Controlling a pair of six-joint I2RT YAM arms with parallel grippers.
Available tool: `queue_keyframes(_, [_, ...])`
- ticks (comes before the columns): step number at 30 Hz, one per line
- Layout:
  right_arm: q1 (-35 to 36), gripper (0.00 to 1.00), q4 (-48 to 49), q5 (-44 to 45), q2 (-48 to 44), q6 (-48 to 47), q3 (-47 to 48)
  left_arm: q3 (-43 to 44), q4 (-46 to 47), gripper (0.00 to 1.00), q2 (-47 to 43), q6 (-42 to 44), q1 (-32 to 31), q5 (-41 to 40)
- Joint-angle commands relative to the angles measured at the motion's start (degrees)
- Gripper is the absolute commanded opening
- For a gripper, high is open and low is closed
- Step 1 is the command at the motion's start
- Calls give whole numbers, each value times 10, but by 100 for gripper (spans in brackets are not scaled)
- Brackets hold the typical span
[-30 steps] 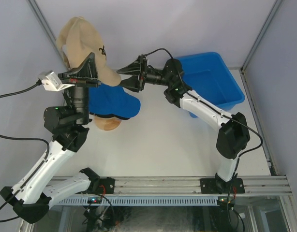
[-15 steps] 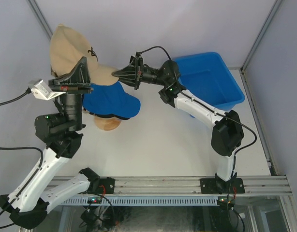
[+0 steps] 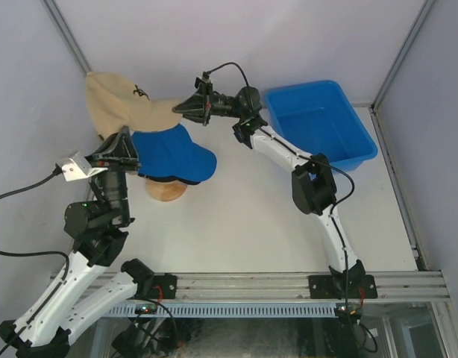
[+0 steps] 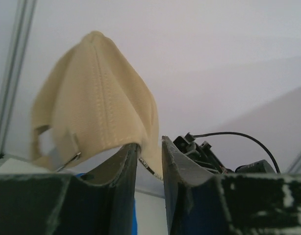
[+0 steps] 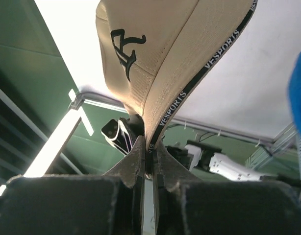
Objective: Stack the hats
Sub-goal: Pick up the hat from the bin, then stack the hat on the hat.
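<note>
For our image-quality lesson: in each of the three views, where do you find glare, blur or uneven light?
Top view: even, soft light, the blue cap sharp. Left wrist view: near fingers dark and grainy, tan cap slightly soft. Right wrist view: overhead light blown out white; cap lettering sharp.

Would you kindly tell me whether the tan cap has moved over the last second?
Yes. The tan cap has shifted toward the near edge, its crown now closer to the blue cap.
</note>
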Motion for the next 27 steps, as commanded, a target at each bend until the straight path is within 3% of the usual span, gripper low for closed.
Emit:
queue_keyframes(1, [-22,0,-30,-1,45,-57,113,-21,10,33,-27,16,28,-51])
queue_keyframes(9, [-24,0,-69,4,169,-52,272,-67,-40,37,-74,-30,100,-95])
queue_keyframes(15, [-18,0,-50,0,188,-33,269,-87,-54,39,-90,-46,105,-167])
queue_keyframes(20, [-16,0,21,-10,191,24,246,-90,-61,45,-96,-78,106,-233])
queue_keyframes(27, [-18,0,95,-22,174,77,203,-50,-69,48,-76,-70,106,-264])
